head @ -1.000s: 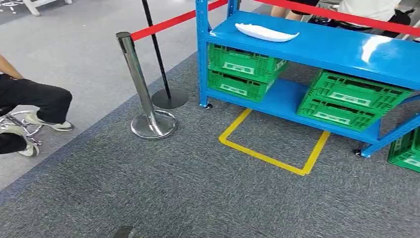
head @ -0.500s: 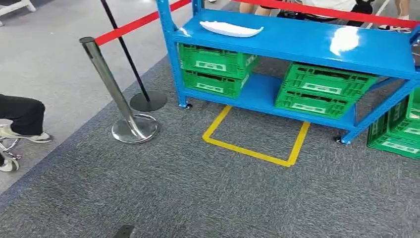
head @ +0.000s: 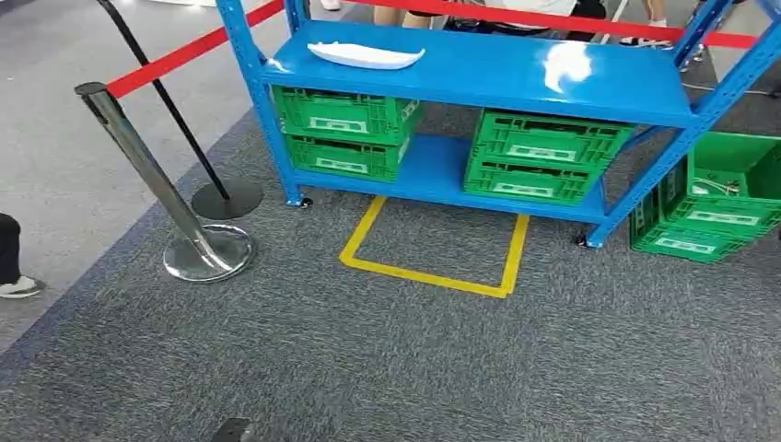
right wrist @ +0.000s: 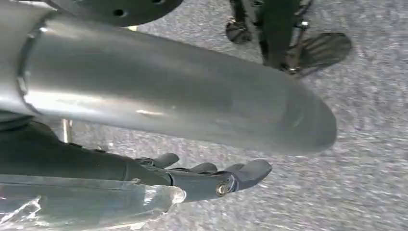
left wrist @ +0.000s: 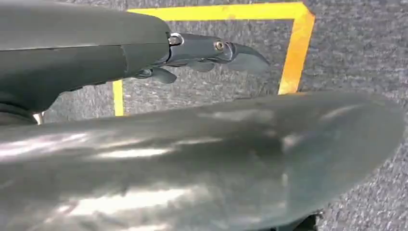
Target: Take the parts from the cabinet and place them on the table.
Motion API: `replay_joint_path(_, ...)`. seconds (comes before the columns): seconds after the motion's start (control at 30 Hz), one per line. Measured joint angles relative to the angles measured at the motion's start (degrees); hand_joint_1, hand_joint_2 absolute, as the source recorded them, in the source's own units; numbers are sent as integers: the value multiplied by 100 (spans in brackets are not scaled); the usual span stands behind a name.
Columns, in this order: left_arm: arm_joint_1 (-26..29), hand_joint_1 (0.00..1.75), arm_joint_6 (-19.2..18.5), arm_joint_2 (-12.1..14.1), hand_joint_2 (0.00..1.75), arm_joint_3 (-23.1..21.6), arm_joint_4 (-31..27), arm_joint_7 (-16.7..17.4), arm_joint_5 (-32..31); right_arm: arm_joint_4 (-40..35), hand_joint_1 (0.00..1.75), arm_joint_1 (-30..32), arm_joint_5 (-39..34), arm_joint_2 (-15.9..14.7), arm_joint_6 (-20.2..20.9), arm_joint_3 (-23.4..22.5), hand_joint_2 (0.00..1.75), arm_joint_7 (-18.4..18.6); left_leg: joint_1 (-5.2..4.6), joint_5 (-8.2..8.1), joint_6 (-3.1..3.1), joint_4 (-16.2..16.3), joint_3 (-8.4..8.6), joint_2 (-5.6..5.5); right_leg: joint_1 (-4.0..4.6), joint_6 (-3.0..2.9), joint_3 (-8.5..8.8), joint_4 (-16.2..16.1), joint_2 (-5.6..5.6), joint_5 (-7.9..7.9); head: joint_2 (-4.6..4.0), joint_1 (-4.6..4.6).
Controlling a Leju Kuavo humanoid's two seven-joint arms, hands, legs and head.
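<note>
White part (head: pixel 366 56): one long, shallow, boat-shaped piece lying flat on the top shelf of the blue cabinet (head: pixel 497 75), near that shelf's left end. Long axis runs along the shelf, left to right; both ends taper to points. No marking legible on it.

Green crates, lower shelf: two stacks of two, one at left (head: pixel 343 130), one at right (head: pixel 542 155). Each crate carries a white label on its front face; the writing is too small to read.

Green crates on the floor (head: pixel 714 201): stacked just beside the cabinet's right leg, the top one open, with something pale inside that is too small to make out. White front labels, unreadable.

Yellow tape (head: pixel 433 250): three-sided rectangle on the grey carpet, directly in front of the cabinet, open toward the lower shelf.

Barrier: chrome post (head: pixel 157 189) and black post (head: pixel 175 120) left of the cabinet, red belt (head: pixel 189 52) strung between.

Left hand (left wrist: pixel 211 54): hanging over the carpet and yellow tape, fingers extended and loosely apart, holding nothing.

Right hand (right wrist: pixel 211 175): above the carpet, fingers extended and slightly apart, holding nothing.

Person's shoe (head: pixel 17 287) at the far left edge.
</note>
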Motion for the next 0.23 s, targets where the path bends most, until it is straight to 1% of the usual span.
replay_joint_path(0.03,-3,0,2,0,0,0,0,-2,0,0,0,4,2,2,0,0,0,0,-8,-3,33,-2,0,27,25,12,-64,156,-263,-125,0,29)
replay_joint_path(0.07,6,0,2,2,0,0,0,-2,0,2,0,-15,2,11,2,0,0,4,-23,-9,80,-1,0,89,21,32,-253,560,-448,-392,0,77)
replay_joint_path(0.1,25,0,2,2,0,0,0,0,0,2,0,-37,2,15,2,0,0,4,-39,-15,89,0,0,165,17,44,-505,1105,-522,-668,0,68)
replay_joint_path(0.13,33,0,2,4,0,2,0,0,0,2,0,-43,2,15,2,0,0,4,-50,-18,94,3,-1,226,17,54,-712,1560,-546,-857,0,72)
replay_joint_path(0.17,36,0,2,7,0,0,0,0,0,2,0,-36,2,15,2,0,0,4,-55,-20,97,5,0,279,18,63,-835,1836,-552,-927,0,72)
replay_joint_path(0.2,32,0,2,4,0,0,0,0,0,2,0,-21,2,15,2,0,0,4,-57,-24,95,6,5,326,18,65,-820,1828,-553,-853,0,70)
replay_joint_path(0.23,28,0,2,4,0,0,0,0,0,2,0,-10,2,15,2,0,0,4,-56,-29,89,9,13,360,18,59,-663,1551,-562,-666,0,74)
